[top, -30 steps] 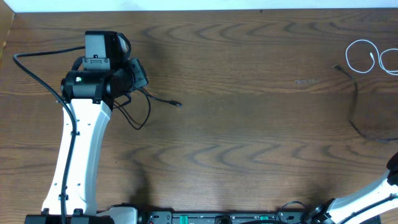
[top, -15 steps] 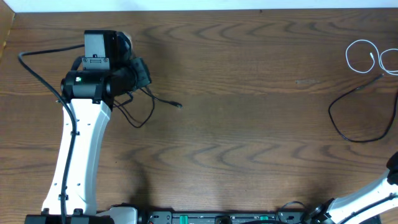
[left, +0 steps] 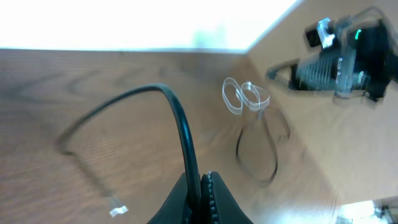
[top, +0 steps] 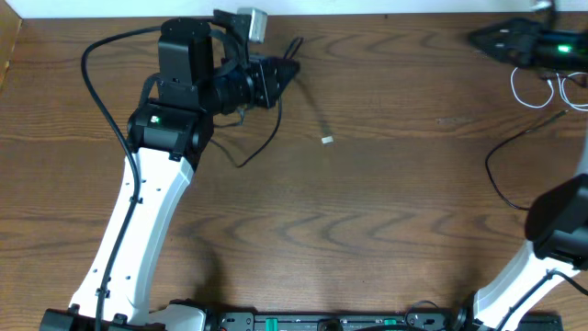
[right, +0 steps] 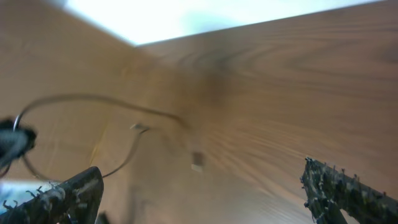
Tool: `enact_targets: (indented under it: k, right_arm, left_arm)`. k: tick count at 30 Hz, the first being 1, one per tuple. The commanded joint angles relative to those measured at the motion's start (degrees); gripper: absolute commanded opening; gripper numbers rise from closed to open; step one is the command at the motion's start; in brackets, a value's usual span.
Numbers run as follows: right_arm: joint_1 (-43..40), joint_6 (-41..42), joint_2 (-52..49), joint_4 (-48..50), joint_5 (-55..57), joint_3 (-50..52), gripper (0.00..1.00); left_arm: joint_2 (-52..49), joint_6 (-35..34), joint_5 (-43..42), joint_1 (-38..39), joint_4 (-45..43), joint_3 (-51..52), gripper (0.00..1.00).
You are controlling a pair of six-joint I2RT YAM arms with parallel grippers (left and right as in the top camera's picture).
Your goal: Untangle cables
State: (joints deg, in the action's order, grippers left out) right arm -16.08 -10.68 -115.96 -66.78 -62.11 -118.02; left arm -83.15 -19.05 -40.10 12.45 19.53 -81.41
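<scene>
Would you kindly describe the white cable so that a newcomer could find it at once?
On the wooden table, go to the far right corner in the overhead view. The white cable lies there in small, tight loops. The loose black cable just in front of it is dark and makes one wide, open curve.

The left gripper [left: 200,180] has lifted and swung toward the far edge of the counter [top: 386,230]. It has carried along the black cable [left: 181,127] clamped between its fingers. That cable's plug end [top: 326,140] has swung further over the counter and now hangs below and beside the gripper. The right gripper [right: 200,175], out of view before, has come in with its jaws spread wide, near the white cable [left: 244,94].
</scene>
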Motion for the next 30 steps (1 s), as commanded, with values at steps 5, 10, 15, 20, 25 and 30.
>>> enact_targets:
  k: [5, 10, 15, 20, 25, 30]
  right_arm:
    - [13.5, -1.5, 2.1, 1.6, -2.9, -0.4, 0.99]
    - [22.0, 0.4, 2.1, 3.6, -2.0, -0.4, 0.99]
    - [30.8, 1.9, 2.0, 6.0, -1.2, -0.3, 0.98]
    - [36.9, 5.1, 1.2, 10.4, -1.2, -0.3, 0.86]
    - [41.1, 6.1, 0.5, 14.2, 0.4, -0.3, 0.73]
    - [42.9, 7.4, 0.4, 17.6, 7.6, 1.1, 0.73]
  left_arm:
    - [-0.1, -27.8, 23.6, -0.1, -0.3, -0.3, 0.07]
    - [-0.1, -38.2, 29.4, -0.1, -0.7, -0.3, 0.07]
    - [-0.1, -38.9, 29.4, -0.1, -1.2, -0.3, 0.07]
    - [-0.1, -38.9, 29.5, -0.3, -1.2, -0.3, 0.07]
    - [-0.1, -41.8, 29.4, -1.4, -1.2, -0.3, 0.07]
    - [-0.1, -45.4, 27.2, -2.9, -1.2, -0.3, 0.07]
